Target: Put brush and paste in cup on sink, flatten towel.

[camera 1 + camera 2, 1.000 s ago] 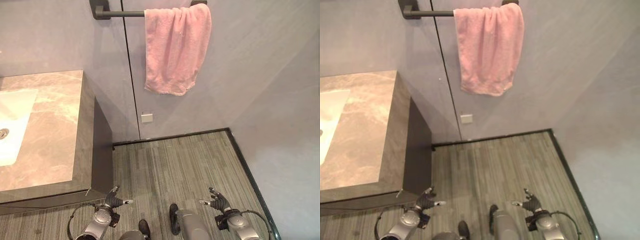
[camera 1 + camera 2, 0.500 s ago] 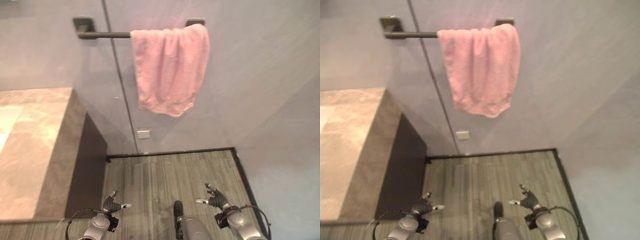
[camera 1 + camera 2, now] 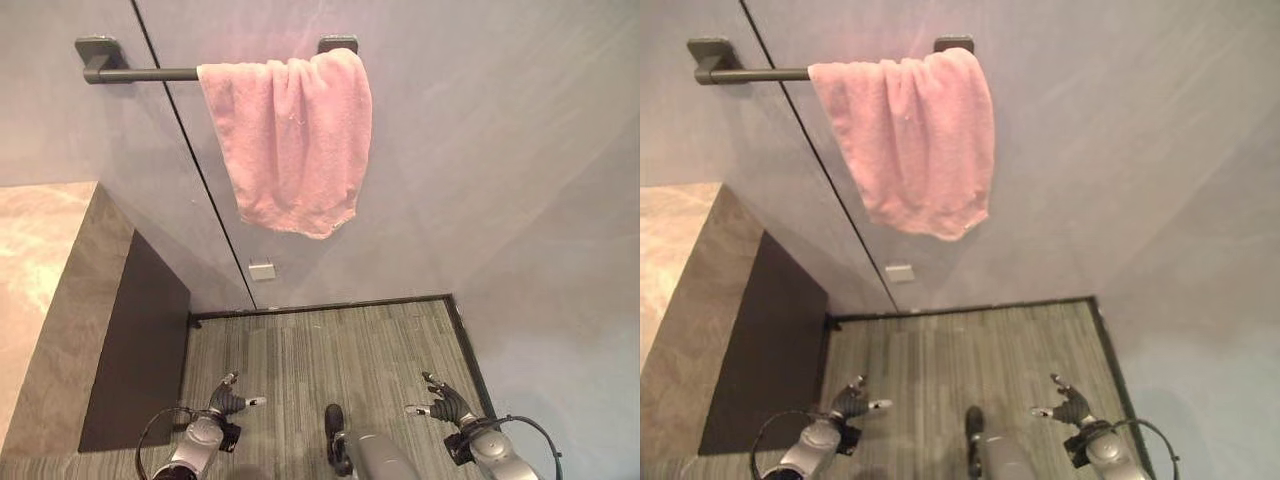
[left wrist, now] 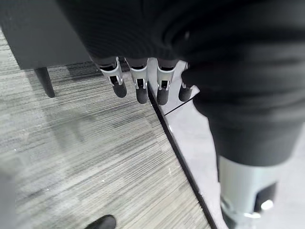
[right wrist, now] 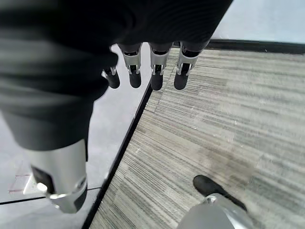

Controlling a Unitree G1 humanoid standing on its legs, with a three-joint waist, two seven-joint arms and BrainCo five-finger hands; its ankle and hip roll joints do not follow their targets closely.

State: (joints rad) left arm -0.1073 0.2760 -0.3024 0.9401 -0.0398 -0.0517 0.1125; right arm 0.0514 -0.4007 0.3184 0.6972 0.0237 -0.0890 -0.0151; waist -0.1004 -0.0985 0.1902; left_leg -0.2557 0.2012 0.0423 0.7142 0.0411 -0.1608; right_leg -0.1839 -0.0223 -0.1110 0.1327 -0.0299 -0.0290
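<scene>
Left hand (image 3: 228, 401) and right hand (image 3: 447, 407) hang low over the carpeted floor (image 3: 330, 345), fingers loosely spread, holding nothing. One pink towel (image 3: 290, 140) drapes bunched over one wall rail (image 3: 140, 73).

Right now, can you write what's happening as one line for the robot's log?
towel: bunched on wall bar, not flattened | left hand: open, low over floor, holding nothing | right hand: open, low, holding nothing

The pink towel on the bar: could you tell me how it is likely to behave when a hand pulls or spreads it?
The towel hangs bunched in soft folds, so it is probably floppy and will follow a pull rather than hold its shape. It lies draped over the bar with nothing pinning it, so a sideways tug may slide it along or off.
</scene>
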